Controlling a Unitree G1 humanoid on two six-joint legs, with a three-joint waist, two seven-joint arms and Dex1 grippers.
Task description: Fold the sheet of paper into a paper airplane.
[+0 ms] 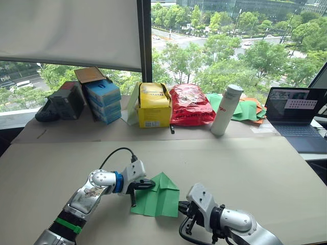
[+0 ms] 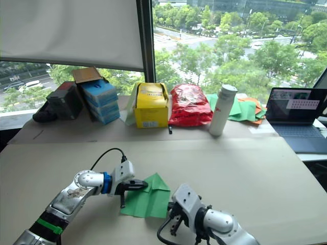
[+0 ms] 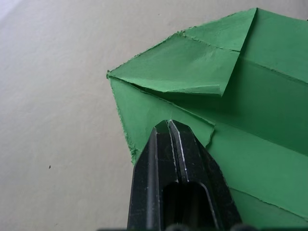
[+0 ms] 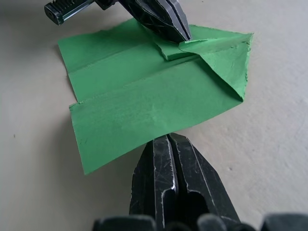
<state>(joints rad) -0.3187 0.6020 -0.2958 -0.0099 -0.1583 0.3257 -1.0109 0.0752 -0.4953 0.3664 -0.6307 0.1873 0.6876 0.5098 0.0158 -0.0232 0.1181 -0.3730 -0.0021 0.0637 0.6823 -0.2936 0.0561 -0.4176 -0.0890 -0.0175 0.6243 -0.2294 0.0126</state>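
Note:
The sheet of paper (image 1: 159, 198) lies on the beige table, bright green and partly folded, with corner flaps turned in to a point at its far end and a long crease down its middle. My left gripper (image 1: 152, 184) is shut, and its tip rests on the paper's left edge by a folded flap (image 3: 192, 67). My right gripper (image 1: 180, 206) is shut too, its tip touching the paper's right edge (image 4: 159, 132). The right wrist view also catches the left gripper (image 4: 184, 34) on the paper's opposite side.
Along the window at the back stand a black case (image 1: 64, 102), stacked blue boxes (image 1: 103, 99), a yellow box (image 1: 153, 104), a red bag (image 1: 190, 104), a white bottle (image 1: 226, 109), a heap of green and orange sheets (image 1: 249, 109) and a laptop (image 1: 299, 115).

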